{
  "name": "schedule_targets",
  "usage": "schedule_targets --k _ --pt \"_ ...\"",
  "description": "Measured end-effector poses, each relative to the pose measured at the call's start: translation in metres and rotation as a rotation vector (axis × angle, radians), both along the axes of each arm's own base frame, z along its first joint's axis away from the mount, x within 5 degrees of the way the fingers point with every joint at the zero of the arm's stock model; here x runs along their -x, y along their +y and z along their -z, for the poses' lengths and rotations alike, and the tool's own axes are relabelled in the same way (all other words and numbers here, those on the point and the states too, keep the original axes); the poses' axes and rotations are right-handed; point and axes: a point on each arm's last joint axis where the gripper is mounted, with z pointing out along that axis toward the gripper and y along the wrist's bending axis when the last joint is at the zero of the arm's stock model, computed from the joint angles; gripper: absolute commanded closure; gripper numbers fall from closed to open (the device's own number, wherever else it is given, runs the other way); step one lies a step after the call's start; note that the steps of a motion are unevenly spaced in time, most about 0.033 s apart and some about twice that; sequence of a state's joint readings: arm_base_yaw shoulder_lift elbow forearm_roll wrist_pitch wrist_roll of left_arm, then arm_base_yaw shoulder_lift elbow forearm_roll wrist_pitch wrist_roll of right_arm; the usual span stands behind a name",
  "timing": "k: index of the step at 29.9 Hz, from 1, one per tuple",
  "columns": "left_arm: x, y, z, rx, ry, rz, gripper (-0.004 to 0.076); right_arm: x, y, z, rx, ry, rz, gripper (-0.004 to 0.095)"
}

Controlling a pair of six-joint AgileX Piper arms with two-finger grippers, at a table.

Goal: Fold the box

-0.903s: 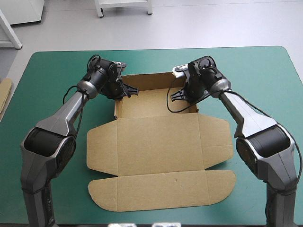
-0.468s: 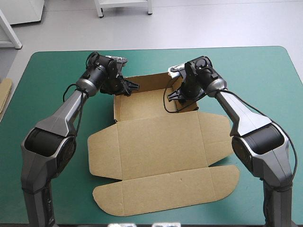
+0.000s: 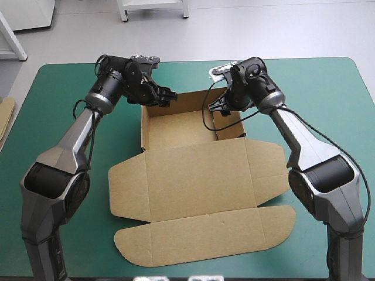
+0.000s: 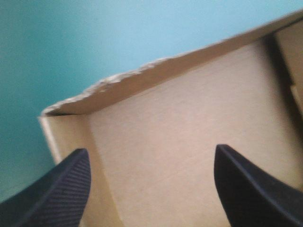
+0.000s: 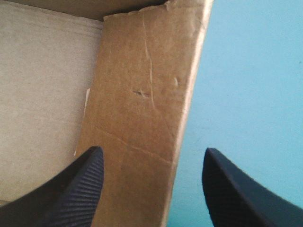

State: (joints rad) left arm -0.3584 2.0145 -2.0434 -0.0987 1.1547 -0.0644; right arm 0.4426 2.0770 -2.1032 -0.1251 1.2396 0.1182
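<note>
The brown box (image 3: 193, 175) lies mid-table as an open tray with raised walls at the far end and its lid and flaps flat toward the front. My left gripper (image 3: 164, 97) hovers open over the tray's far-left corner. In the left wrist view the left gripper (image 4: 151, 189) has its fingers wide apart above the tray floor, with the ragged far wall (image 4: 156, 78) ahead. My right gripper (image 3: 218, 106) is open over the tray's right wall. In the right wrist view that wall (image 5: 142, 94) runs ahead between the spread fingers of the right gripper (image 5: 151, 189).
An edge of more brown board (image 3: 4, 114) shows at the table's left edge. Bare teal-green cover (image 3: 328, 93) surrounds the box on the right, left and far sides.
Both grippers were shut at the tray's side walls earlier. They have opened, let go and drawn up and back toward the far edge. The lid flap shifted slightly.
</note>
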Motion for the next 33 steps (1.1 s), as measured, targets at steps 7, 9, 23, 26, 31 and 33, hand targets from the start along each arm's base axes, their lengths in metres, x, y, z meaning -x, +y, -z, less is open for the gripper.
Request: schedule_targets --k 7,9,23,26,31,33 --pt "0.028 -0.006 -0.047 0.113 -0.094 0.171 0.0266 0.011 -0.004 -0.024 -0.02 -0.045 -0.032 0.037" --pt "0.037 -0.004 -0.056 0.119 -0.117 0.205 0.0266 0.016 -0.006 -0.035 -0.029 -0.063 -0.039 0.0408" --pt "0.158 0.032 -0.041 0.247 -0.236 0.26 0.0266 0.046 -0.016 -0.086 -0.094 -0.162 -0.079 0.0422" --pt "0.204 0.051 -0.041 0.276 -0.328 0.235 0.0266 0.046 -0.016 -0.086 -0.094 -0.162 -0.08 0.0422" --pt "0.29 0.088 -0.042 0.331 -0.568 0.195 0.0266 0.048 -0.016 -0.088 -0.107 -0.159 -0.087 0.0422" --pt "0.317 0.099 -0.042 0.355 -0.662 0.185 0.0266 0.053 -0.016 -0.089 -0.121 -0.149 -0.093 0.0421"
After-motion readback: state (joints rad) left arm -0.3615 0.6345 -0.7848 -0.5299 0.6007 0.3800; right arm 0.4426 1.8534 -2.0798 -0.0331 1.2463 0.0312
